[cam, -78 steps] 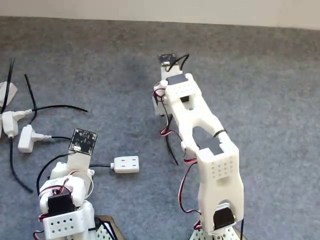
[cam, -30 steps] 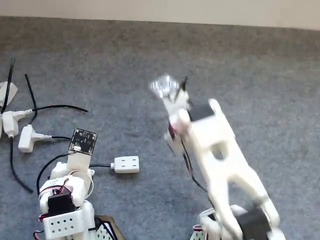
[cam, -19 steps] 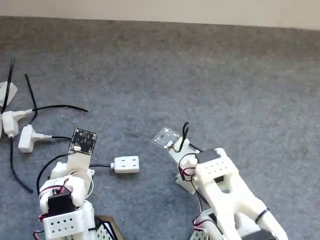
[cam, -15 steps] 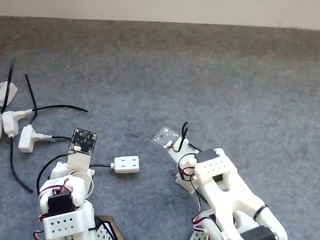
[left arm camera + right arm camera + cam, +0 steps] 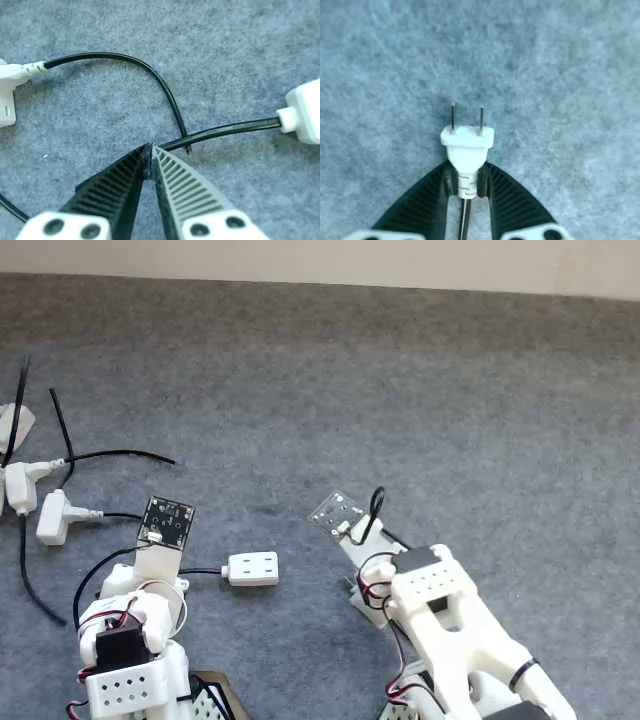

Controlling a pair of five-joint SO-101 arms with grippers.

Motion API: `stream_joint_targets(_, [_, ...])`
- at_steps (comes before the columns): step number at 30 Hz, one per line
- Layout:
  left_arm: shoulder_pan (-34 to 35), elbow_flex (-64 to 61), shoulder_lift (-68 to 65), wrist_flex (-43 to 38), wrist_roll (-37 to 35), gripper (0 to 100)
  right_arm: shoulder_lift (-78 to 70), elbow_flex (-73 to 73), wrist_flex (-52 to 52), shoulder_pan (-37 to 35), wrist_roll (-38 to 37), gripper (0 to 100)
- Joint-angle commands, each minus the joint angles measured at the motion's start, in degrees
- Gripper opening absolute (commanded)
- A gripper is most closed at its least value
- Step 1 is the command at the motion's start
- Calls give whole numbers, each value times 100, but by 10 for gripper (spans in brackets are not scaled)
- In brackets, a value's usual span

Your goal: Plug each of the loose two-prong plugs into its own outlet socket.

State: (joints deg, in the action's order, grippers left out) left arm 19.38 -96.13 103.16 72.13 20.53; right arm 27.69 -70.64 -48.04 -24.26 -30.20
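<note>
my right gripper (image 5: 466,176) is clamped on the plug (image 5: 467,144) by its rear body, so both prongs stick out free ahead, ready, i judge, for a socket. my left gripper (image 5: 150,150) is closed tip to tip, gripping nothing i can make out, beside a black cord (image 5: 225,131). the outlet socket (image 5: 252,569) lies between the arms.

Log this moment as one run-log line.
right gripper: shut on two-prong plug | left gripper: shut, tips beside black cable | outlet socket: nothing plugged in
</note>
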Motion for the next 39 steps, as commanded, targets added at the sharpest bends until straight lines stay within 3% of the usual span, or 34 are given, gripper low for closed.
stream_joint_targets(1, [66,-92,66,-79,-18,5,92,-92,-31,66,79,9])
stream_joint_targets(6, [101,-92,66,-132,0,5,92,-101,-75,66,79,9])
stream_joint_targets(8, [251,-84,66,-387,422,5,127,-101,-75,75,97,6])
stream_joint_targets(10, [673,-57,75,-870,888,5,136,-40,-48,75,431,6])
stream_joint_targets(13, [1218,295,75,-1653,712,5,215,233,-40,40,1029,6])
stream_joint_targets(15, [1385,734,66,-1697,677,5,470,497,-66,31,1275,6])
stream_joint_targets(20, [1270,1921,66,-536,686,5,1666,1051,-356,22,1662,5])
stream_joint_targets(28, [497,3213,-154,492,659,5,3143,3187,-2246,-382,1688,5])
stream_joint_targets(35, [268,5130,-3116,712,413,5,1965,4840,-2809,-1262,2242,5])
stream_joint_targets(39, [268,7081,-5121,1626,237,5,1121,5429,-2695,-1947,2426,5])
